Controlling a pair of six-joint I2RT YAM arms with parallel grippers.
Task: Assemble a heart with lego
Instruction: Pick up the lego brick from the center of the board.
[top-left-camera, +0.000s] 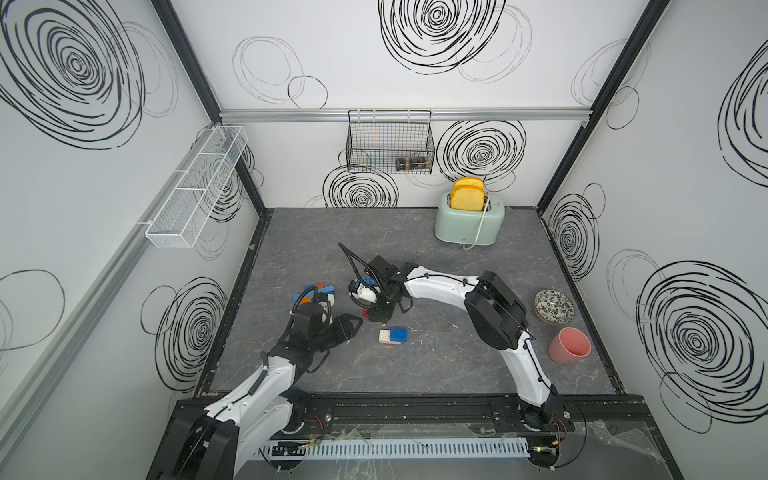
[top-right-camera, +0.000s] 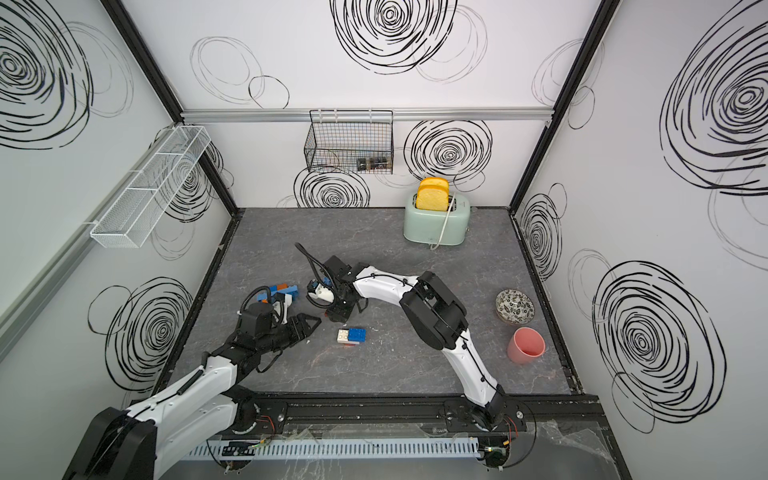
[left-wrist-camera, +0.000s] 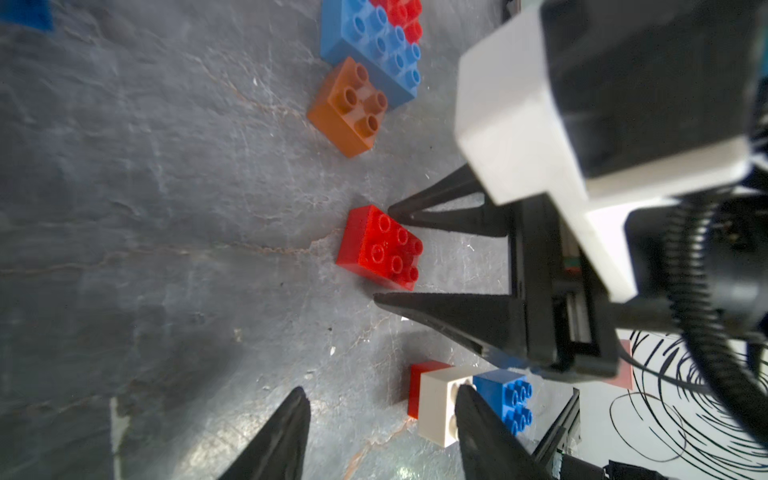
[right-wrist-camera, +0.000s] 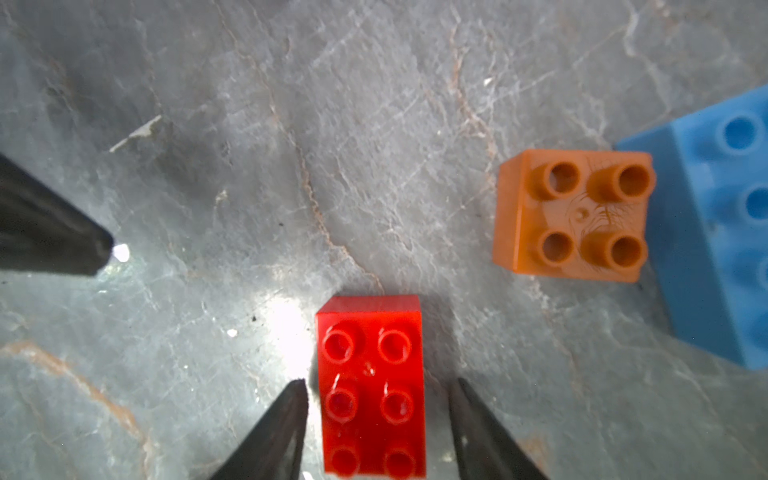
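Observation:
A red two-by-three lego brick (right-wrist-camera: 370, 353) lies studs up on the grey table. My right gripper (right-wrist-camera: 378, 384) points down over it, open, one finger on each side with a small gap to the brick. In both top views the right gripper (top-left-camera: 374, 318) hides most of this brick. My left gripper (left-wrist-camera: 382, 391) is open and holds nothing, low over the table just left of the right gripper (left-wrist-camera: 382, 253). A joined white, blue and red piece (top-left-camera: 392, 336) lies in front of the grippers. An orange brick (right-wrist-camera: 573, 216) and a big blue brick (right-wrist-camera: 723, 232) sit to the left.
The loose brick cluster (top-left-camera: 316, 291) lies behind the left wrist. A mint toaster (top-left-camera: 469, 220) with toast stands at the back. A patterned bowl (top-left-camera: 555, 306) and a pink cup (top-left-camera: 569, 345) sit at the right edge. A black wire basket (top-left-camera: 390, 141) hangs on the back wall.

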